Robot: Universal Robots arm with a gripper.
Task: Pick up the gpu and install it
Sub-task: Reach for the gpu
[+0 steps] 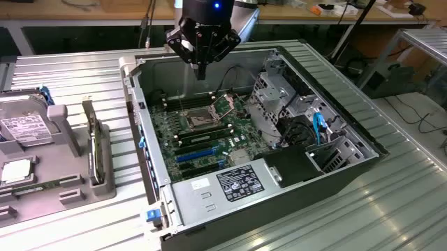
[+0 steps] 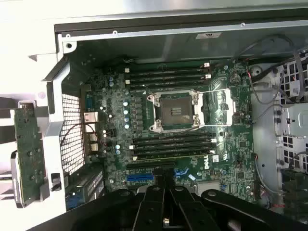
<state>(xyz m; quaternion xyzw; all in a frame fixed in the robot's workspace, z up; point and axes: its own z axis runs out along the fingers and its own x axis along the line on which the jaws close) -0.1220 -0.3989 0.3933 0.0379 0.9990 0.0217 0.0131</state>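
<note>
The gpu stands on its edge in a grey holder on the exterior view's left, outside the computer case; its green board side shows in the wrist view. My gripper hangs above the far end of the open case, over the motherboard, well apart from the gpu. Its fingers are shut together with nothing between them. Below it lie the bare processor socket and a blue expansion slot.
A grey tray on the exterior view's left holds a silver hard drive and a processor chip. Inside the case stand a metal drive cage, cables and a labelled power supply.
</note>
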